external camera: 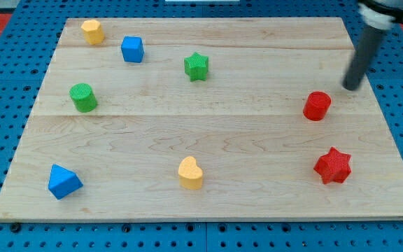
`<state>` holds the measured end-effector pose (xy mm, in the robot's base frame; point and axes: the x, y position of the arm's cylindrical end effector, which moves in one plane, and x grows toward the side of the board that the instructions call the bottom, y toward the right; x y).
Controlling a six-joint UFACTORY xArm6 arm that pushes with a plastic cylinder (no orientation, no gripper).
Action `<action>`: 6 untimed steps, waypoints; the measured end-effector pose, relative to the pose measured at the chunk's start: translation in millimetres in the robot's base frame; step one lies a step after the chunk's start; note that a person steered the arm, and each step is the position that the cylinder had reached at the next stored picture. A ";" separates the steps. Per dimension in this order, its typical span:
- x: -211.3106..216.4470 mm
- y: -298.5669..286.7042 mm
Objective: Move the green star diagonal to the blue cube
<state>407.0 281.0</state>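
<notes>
The green star (196,66) lies on the wooden board (208,133) near the view's top, right of centre-left. The blue cube (132,50) sits up and to the left of it, about two blocks' width apart. My tip (352,87) is at the view's right, far to the right of the green star, just above and right of the red cylinder (317,106). It touches no block.
A yellow block (92,31) sits at the top left, a green cylinder (83,97) at the left, a blue triangular block (64,182) at the bottom left, a yellow heart (190,173) at the bottom centre, a red star (333,166) at the bottom right.
</notes>
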 end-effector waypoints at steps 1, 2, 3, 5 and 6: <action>45.5 -7.1; 25.7 -94.2; -5.5 -179.7; -60.9 -163.6; -102.4 -201.1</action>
<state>304.5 79.9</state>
